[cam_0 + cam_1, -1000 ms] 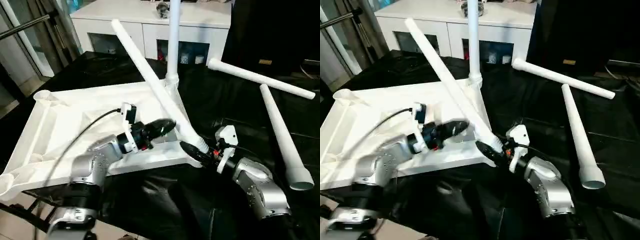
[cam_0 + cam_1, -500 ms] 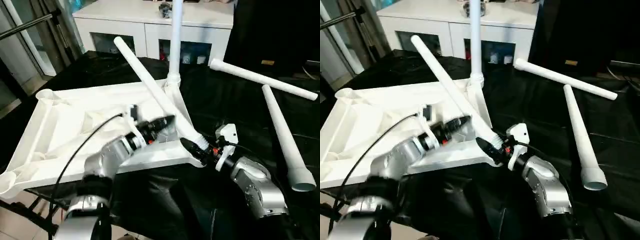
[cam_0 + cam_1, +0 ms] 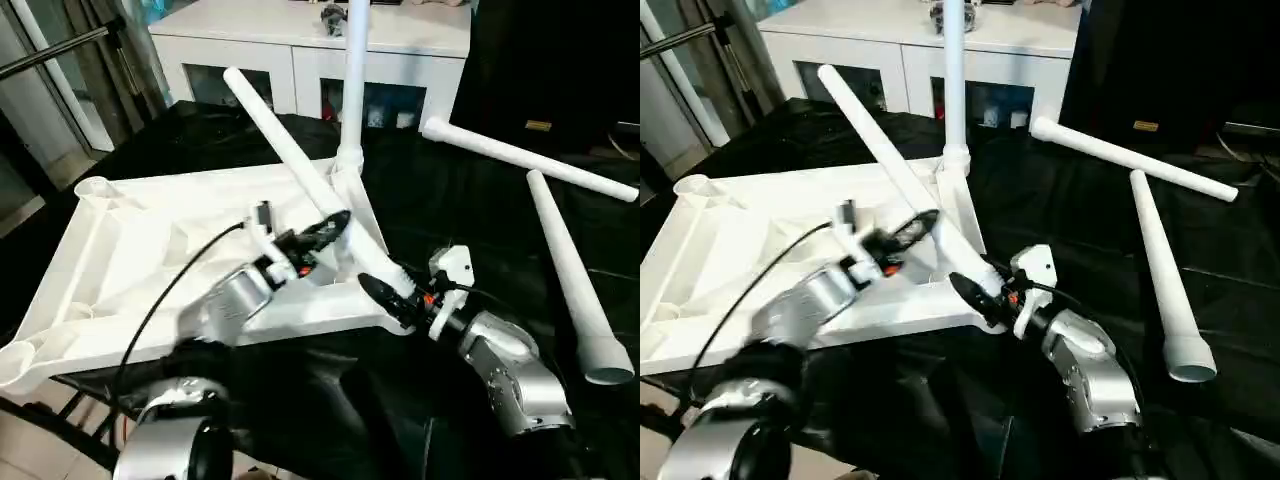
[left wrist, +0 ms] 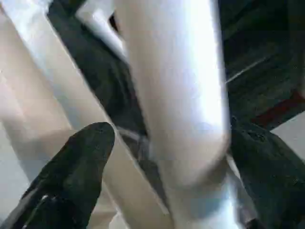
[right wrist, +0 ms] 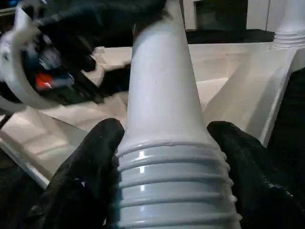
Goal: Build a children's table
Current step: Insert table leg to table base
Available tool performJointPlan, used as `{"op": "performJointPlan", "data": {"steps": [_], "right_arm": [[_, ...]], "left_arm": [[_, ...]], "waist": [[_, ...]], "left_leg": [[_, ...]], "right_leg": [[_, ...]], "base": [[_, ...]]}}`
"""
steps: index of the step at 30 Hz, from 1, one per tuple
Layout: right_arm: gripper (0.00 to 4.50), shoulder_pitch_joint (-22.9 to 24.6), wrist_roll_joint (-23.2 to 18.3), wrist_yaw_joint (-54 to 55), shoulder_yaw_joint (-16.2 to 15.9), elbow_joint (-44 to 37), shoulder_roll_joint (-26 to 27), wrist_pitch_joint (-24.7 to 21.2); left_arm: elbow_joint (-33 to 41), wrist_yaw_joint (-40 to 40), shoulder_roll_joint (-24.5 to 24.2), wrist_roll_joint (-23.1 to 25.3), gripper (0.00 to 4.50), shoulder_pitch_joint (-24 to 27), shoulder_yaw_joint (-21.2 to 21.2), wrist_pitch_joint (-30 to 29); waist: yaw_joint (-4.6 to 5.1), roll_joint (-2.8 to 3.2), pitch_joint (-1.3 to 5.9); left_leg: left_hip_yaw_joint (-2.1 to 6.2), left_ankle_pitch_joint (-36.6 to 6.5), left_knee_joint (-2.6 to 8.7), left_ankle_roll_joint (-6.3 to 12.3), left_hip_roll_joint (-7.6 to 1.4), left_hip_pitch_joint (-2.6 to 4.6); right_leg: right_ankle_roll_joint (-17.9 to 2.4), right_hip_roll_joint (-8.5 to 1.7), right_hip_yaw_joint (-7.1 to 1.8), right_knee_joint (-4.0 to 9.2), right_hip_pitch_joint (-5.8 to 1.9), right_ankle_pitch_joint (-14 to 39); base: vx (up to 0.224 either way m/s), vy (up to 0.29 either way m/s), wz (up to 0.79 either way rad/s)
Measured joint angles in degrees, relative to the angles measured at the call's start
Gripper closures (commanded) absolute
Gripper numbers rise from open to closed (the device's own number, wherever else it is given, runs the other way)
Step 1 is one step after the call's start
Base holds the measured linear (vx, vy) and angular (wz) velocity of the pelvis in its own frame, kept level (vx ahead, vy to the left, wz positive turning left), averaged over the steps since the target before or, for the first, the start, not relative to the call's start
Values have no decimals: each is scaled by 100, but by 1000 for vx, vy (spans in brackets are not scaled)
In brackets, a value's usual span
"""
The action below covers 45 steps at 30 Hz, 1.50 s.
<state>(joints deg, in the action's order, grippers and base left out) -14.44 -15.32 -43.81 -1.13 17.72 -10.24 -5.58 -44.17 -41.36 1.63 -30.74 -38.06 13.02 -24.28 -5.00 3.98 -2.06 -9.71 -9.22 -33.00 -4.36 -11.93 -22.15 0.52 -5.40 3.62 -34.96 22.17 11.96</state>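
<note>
A: Two tools meet at one slanted leg [image 3: 300, 170]. The right tool [image 3: 385, 297] pinches its ribbed end, just beside the near corner socket of the tabletop [image 3: 130, 250].

B: And the left tool [image 3: 335, 222]?

A: Its fingers [image 4: 71, 167] are spread around the same leg, higher up. The tabletop lies ribs-up on the black counter [image 3: 460, 210]. Beyond it, one leg [image 3: 352, 80] stands upright in the far corner. Two loose legs [image 3: 560, 260] lie well apart from the tabletop.

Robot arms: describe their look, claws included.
Both forearms are rounded silver metal. Each ends in a claw of two black fingers, left claw and right claw, with a white block and small red details at the wrist. A black cable loops along the left arm.
</note>
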Motion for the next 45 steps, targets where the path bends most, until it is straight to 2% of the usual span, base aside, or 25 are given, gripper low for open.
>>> {"op": "performJointPlan", "data": {"steps": [4, 10, 14, 15, 24, 25, 36, 43, 45], "right_arm": [[174, -47, 15, 12, 0, 49, 1, 2], [174, -92, 19, 39, 1, 51, 6, 21], [174, -92, 21, 33, -18, 51, 31, 82], [174, -92, 22, 34, -37, 51, 45, 99], [174, -262, 20, 19, -72, 60, 101, 124], [174, -265, 21, 8, -91, 72, 103, 133], [174, -373, 16, -46, -146, 92, 106, 261], [174, -369, -8, -43, -145, -106, 83, 244], [118, -338, -43, -51, -147, -175, 62, 185]], "left_arm": [[-160, 204, 60, 15, 0, -131, 84, 239], [67, 214, 38, -60, 60, -106, 227, 398], [277, 149, -16, -155, 78, -43, 297, 355], [325, 118, -19, -178, 99, -27, 294, 333], [568, -173, 33, -204, 159, 160, 56, 190], [597, -192, 29, -204, 183, 170, 56, 168], [1017, -291, -59, -338, 223, 202, 54, -56], [1797, -271, -188, -209, 243, 249, -312, -219], [1997, -243, -231, -104, 245, 278, -466, -216]], "waist": [[3, 5, 0], [-7, -13, -11], [-5, -18, -15], [-4, -18, -15], [-4, -55, -35], [-3, -55, -35], [-11, -62, -39], [-9, -61, -39], [-11, -61, -39]], "left_leg": [[1, 0, 1, 0, 0, -2], [1, 0, 0, 1, -1, -1], [1, 0, -1, 1, -1, -3], [1, 0, -1, 1, -1, -3], [-1, 0, -2, 1, -1, -3], [-1, 0, -1, 1, -1, -3], [0, 0, -3, 1, -2, -4], [0, 0, -2, 1, -3, -3], [0, 0, -2, 1, -3, -3]], "right_leg": [[0, 1, 4, 0, 1, 0], [0, 0, 4, -1, 1, 0], [0, -1, 3, 0, 1, 0], [0, -1, 3, 0, 1, 0], [0, -1, 1, -1, 2, 0], [0, -1, 2, -1, 2, 0], [0, -1, 2, -2, 2, 0], [0, 0, 2, -3, 2, 0], [0, 0, 2, -3, 2, 0]], "base": [[0, 0, 0], [0, 0, 0], [0, 0, 0], [0, 0, 0], [0, 0, 0], [0, 0, 0], [0, 0, 0], [0, 0, 0], [0, 0, 0]]}}
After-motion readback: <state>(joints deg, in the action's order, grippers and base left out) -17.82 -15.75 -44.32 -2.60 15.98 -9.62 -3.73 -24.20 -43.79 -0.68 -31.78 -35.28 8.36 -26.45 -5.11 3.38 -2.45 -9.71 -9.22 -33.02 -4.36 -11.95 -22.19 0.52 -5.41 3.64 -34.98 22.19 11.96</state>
